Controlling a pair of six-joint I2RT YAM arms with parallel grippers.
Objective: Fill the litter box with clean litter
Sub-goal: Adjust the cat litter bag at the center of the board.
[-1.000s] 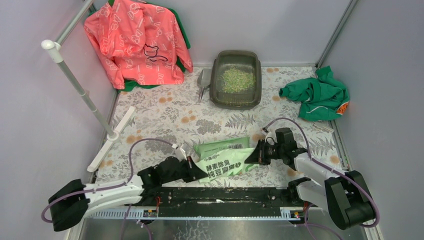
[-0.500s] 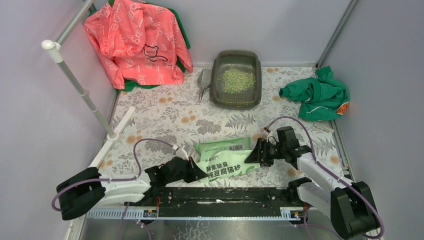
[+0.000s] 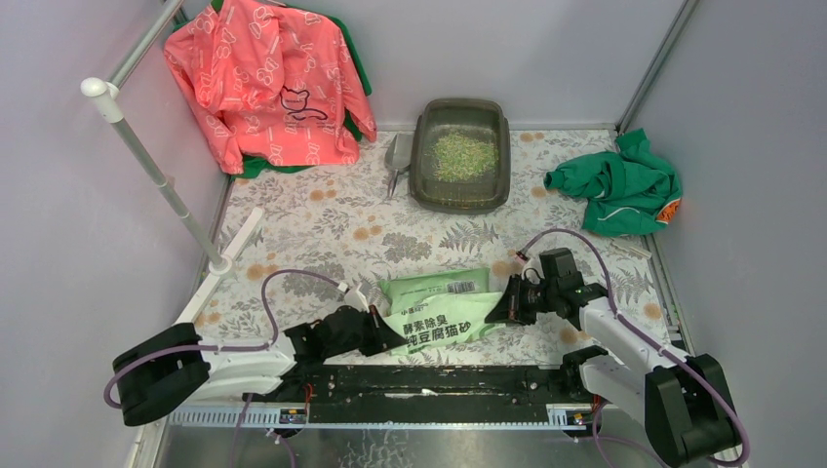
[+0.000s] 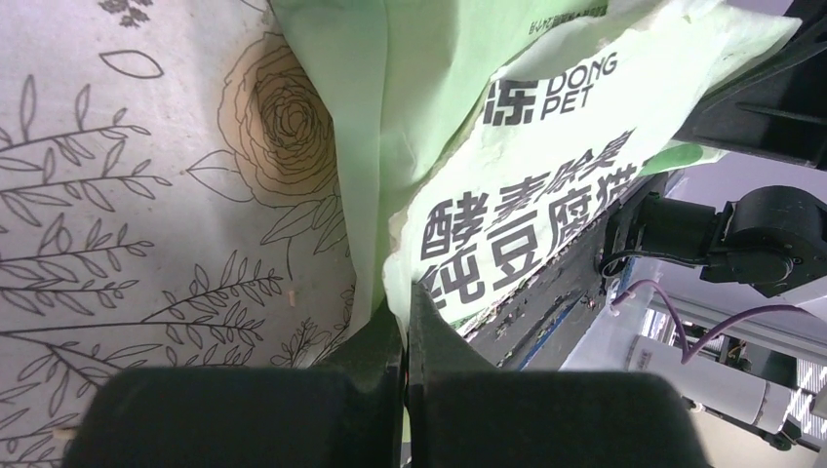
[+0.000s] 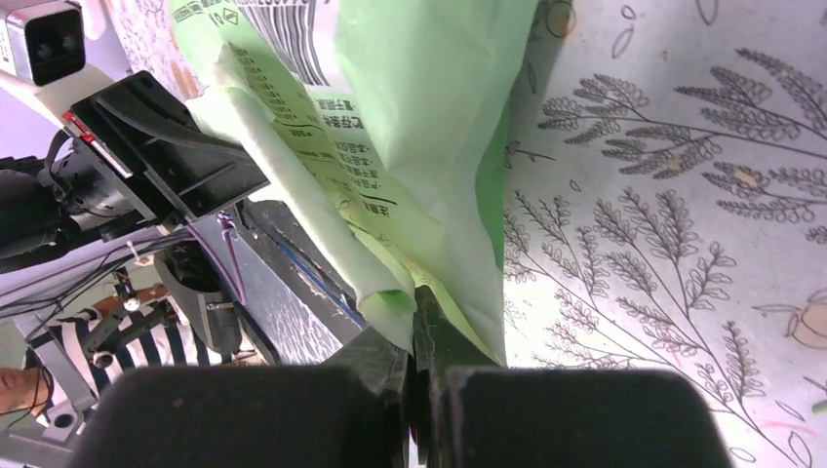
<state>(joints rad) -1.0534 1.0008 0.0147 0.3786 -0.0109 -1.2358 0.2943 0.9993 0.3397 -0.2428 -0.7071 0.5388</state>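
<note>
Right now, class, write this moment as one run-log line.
left gripper: shut on litter bag | right gripper: shut on litter bag | litter bag: lying between arms | litter box: far side, litter inside

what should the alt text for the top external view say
The left gripper and right gripper, both shut, pinch opposite ends of a light green bag lying near the bottom of the frame. Farther back, a dark litter box holds a heap of pale litter.
</note>
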